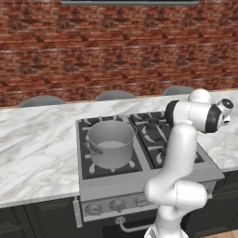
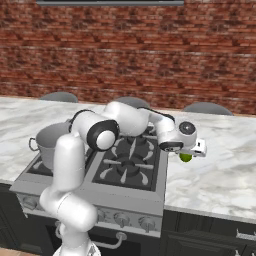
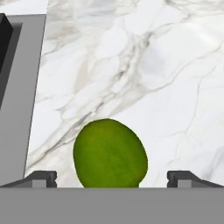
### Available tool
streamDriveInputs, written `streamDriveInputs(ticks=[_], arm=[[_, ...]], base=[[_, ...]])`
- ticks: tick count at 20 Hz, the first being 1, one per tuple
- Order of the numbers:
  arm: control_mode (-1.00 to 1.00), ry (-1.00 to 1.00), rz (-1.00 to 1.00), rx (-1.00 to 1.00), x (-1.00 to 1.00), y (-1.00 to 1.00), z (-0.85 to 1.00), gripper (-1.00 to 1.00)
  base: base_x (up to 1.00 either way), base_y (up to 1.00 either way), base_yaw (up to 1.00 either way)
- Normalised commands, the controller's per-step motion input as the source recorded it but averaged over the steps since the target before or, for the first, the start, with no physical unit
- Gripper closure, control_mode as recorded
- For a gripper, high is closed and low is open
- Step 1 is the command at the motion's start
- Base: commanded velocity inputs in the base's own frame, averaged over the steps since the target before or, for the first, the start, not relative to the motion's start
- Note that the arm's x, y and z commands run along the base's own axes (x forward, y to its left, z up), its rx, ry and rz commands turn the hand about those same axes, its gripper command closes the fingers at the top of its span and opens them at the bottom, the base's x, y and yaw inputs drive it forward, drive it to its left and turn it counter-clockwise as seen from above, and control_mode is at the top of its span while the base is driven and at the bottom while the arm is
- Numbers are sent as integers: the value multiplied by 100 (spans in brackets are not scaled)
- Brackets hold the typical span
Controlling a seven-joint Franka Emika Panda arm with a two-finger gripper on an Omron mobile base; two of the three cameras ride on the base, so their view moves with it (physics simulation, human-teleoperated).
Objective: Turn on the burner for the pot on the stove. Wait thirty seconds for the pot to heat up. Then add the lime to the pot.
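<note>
Nearest the base, the row of round front knobs (image 1: pixel 117 204) lines the front panel of the stove (image 1: pixel 144 179), and the white arm rises in front of them and bends over the cooktop. On the near left burner stands the pot (image 1: pixel 111 143), upright on the black grate (image 2: pixel 129 162), its grey interior open to view and one loop handle facing the near left. The arm reaches from there to the right, past the right edge of the stove, and ends above the marble counter (image 3: pixel 144 70). There the gripper (image 3: pixel 111 178) hangs with its jaws spread wide and nothing clamped in them; in the hand view the two dark fingertips (image 3: pixel 41 178) stand well to either side of the lime (image 3: pixel 110 154), neither one touching its skin. The lime sits on the counter just beside the stove's right edge (the steel rim shows at the left of the hand view), centred between the fingers and slightly ahead of them. In the right base view the lime (image 2: pixel 185 157) peeks out green beneath the hand, low against the marble. Farther back, the counter runs to three grey chair backs (image 1: pixel 115 95) and behind them a red brick wall (image 1: pixel 116 46).
</note>
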Motion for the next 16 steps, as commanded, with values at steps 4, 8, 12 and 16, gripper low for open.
streamDriveInputs(ticks=[4, 8, 12, 16], arm=[[-100, -1, -1, 0, 3, 3, -17, -100], [-100, -7, 0, 0, 17, 4, -9, -100], [-100, -1, 0, 0, 20, 5, -22, -100], [-100, 0, 0, 0, 6, 0, -32, -100]], base=[[0, 0, 0], [0, 0, 0], [0, 0, 0], [0, 0, 0]])
